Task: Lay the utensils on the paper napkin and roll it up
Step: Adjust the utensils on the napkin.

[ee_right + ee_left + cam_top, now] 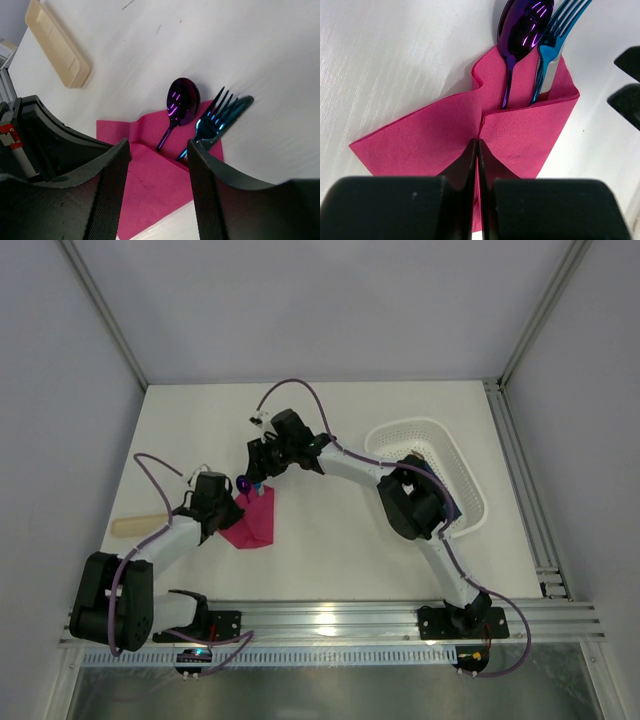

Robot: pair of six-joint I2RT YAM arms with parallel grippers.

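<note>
Utensils (522,30), glossy purple-blue, poke from the folded matte paper napkin (520,140).

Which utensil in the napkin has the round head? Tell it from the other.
The spoon: purple with an oval bowl, left of the blue fork with tines in the left wrist view. Both handles sit under a fold of the napkin.

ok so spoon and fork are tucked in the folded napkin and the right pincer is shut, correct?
Not quite: spoon and fork are tucked in the folded napkin, but the right pincer is open, its jaws apart, as the right wrist view shows.
</note>
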